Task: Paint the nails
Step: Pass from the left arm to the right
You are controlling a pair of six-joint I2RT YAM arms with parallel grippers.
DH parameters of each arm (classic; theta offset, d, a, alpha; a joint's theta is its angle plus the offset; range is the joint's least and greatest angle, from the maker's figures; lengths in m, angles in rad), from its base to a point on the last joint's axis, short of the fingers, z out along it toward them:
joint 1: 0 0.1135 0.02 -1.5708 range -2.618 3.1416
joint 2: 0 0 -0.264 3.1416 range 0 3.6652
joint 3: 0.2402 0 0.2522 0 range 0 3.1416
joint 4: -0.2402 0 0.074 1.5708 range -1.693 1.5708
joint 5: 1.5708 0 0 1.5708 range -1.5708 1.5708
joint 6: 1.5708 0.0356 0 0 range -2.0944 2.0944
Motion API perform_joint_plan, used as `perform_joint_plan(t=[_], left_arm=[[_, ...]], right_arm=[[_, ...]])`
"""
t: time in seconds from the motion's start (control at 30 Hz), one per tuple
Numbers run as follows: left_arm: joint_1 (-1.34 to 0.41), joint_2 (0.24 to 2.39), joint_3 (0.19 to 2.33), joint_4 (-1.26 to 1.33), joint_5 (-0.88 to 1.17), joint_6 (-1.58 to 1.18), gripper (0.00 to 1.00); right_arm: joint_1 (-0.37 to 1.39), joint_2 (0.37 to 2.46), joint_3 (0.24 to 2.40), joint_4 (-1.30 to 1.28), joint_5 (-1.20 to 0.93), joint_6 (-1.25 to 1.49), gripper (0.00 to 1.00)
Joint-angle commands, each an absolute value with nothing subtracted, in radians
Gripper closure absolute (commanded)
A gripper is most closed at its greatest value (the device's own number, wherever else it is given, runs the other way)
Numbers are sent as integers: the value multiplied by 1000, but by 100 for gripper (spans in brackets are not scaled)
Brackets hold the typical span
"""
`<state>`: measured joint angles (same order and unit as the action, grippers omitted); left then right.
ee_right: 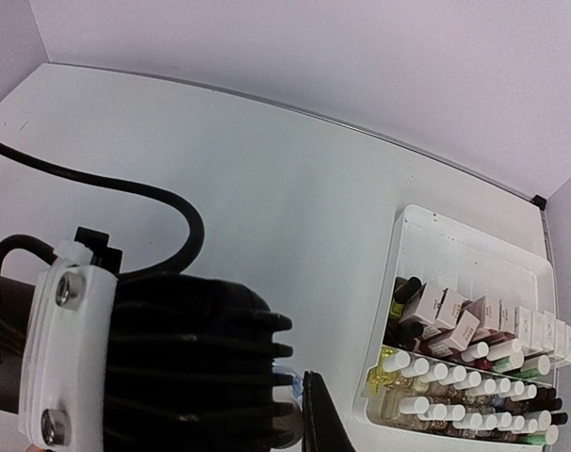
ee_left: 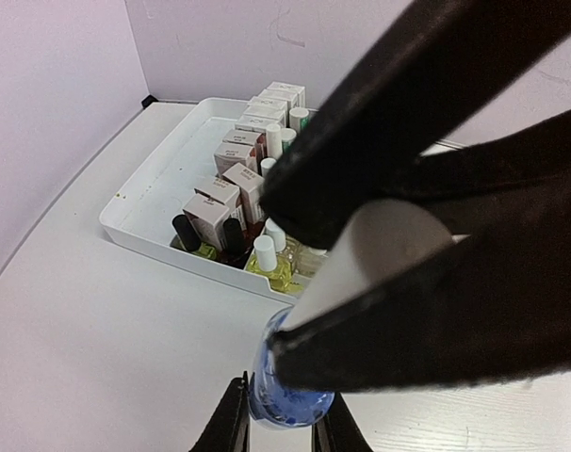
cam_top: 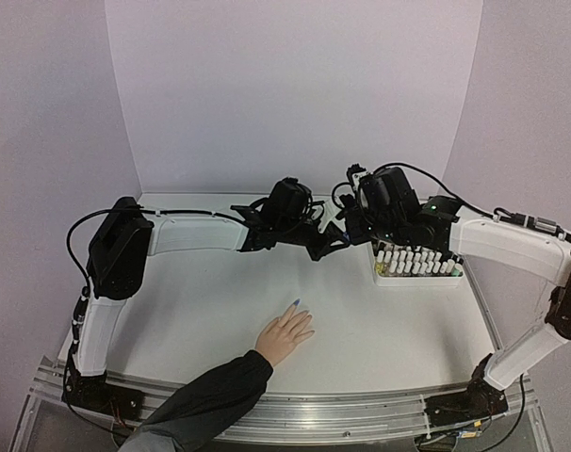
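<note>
left gripper point(ee_left: 279, 428) clamped on bottle point(ee_left: 287, 391), right gripper point(cam_top: 350, 234) pinching its cap point(ee_left: 384, 247). They meet mid-air beside tray point(ee_left: 144, 207), likely to pass bottle to right gripper. nails point(cam_top: 295, 303) on hand point(cam_top: 285, 334) flat at near edge, well apart.

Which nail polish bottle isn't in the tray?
The blue bottle, held between the fingers of the left gripper; every other one stands in the white tray.

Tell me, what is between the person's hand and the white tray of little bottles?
Nothing: in the top view only bare white tabletop lies between the light-skinned hand and the white plastic tray of polish bottles.
</note>
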<state>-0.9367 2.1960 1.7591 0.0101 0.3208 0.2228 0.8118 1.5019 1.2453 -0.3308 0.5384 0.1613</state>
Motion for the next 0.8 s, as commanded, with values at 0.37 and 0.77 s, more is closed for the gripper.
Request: perform_joint_plan(t=[0.37,0.77], left_arm=[[-974,2130,1709,108,386,323,61],[-965,2047,1575,113,415,361,19]], right_arm=[[798,1474,1246,-350,509,137,100],[628,1393,1183,-351,315,73,100]])
